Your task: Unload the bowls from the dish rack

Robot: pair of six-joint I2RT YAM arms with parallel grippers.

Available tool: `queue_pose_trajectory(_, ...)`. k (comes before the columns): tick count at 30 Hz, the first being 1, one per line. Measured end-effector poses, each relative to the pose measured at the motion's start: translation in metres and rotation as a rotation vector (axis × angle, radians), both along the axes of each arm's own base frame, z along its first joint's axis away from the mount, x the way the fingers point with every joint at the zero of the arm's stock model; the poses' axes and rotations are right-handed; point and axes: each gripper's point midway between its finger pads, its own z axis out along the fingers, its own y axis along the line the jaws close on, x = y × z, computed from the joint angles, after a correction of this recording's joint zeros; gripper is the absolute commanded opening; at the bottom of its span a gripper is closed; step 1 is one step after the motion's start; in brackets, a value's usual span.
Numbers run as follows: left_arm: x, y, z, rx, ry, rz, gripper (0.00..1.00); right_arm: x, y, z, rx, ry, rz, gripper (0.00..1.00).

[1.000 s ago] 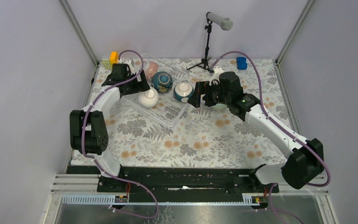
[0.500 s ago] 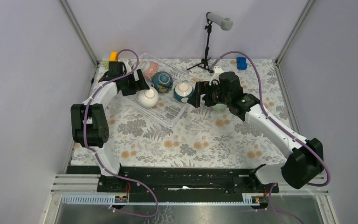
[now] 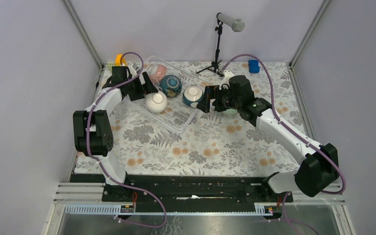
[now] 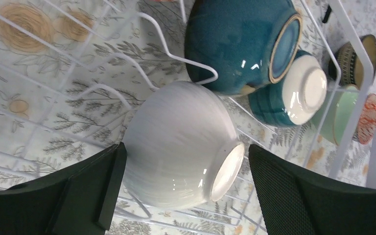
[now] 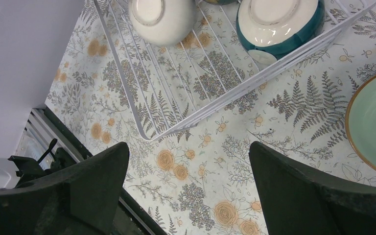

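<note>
**While the rack (image 3: 174, 116) holds four bowls, both claws stand spread**

Where the flowered desk (image 3: 200, 152) reaches back left, the rack lies with a white bowl (image 4: 176, 127), a teal bowl (image 4: 235, 44), a pink bowl and a blue-white bowl (image 5: 279, 19) tipped inside it, feet showing. A green bowl (image 5: 372, 122) sits on the desk just beside the rack. The left claw (image 4: 186, 161) is spread astride the white bowl. The right claw (image 5: 188, 147), spread and empty, hovers over the desk near the rack's corner.

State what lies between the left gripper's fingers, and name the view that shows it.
The white bowl, tipped on its side in the dish rack, lies between the fingers of the open left gripper. The left wrist view shows this most plainly.
</note>
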Motion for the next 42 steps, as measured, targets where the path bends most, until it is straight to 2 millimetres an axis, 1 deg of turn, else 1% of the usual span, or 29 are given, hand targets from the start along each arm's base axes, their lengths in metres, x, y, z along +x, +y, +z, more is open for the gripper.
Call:
queue_pose_trajectory(3,-0.003,-0.012,0.004,-0.039,-0.006,-0.021,0.99,0.000,0.000,0.000,0.000,0.000,0.000,0.99)
queue_pose_trajectory(10,-0.005,-0.025,0.006,-0.055,-0.011,-0.051,0.98,0.000,0.000,0.000,0.000,0.000,-0.001,0.99)
queue_pose_trajectory(14,-0.009,-0.032,0.008,-0.061,-0.012,-0.067,0.94,0.000,0.000,0.000,0.000,0.000,-0.001,0.99)
queue_pose_trajectory(18,-0.015,-0.042,0.016,-0.073,-0.018,-0.088,0.93,0.000,0.000,0.000,0.000,0.000,-0.001,0.99)
queue_pose_trajectory(22,-0.021,-0.058,0.025,-0.089,-0.030,-0.127,0.92,0.000,0.000,0.000,0.000,0.000,-0.001,0.99)
queue_pose_trajectory(27,-0.035,-0.087,0.026,-0.115,-0.013,-0.204,0.92,0.000,0.000,0.000,0.000,0.001,-0.002,0.97)
queue_pose_trajectory(29,-0.039,-0.094,0.026,-0.120,-0.007,-0.222,0.91,0.000,0.000,0.000,0.002,0.004,-0.003,0.97)
queue_pose_trajectory(36,-0.040,-0.094,0.025,-0.121,0.002,-0.215,0.94,0.001,0.000,0.000,0.004,0.006,-0.011,0.97)
queue_pose_trajectory(39,-0.040,-0.091,0.020,-0.089,0.016,-0.191,0.96,0.001,-0.001,-0.001,0.002,0.008,-0.013,0.92)
queue_pose_trajectory(42,-0.045,-0.091,0.010,-0.030,0.044,-0.175,0.95,0.002,0.000,-0.007,-0.005,0.024,-0.015,0.87)
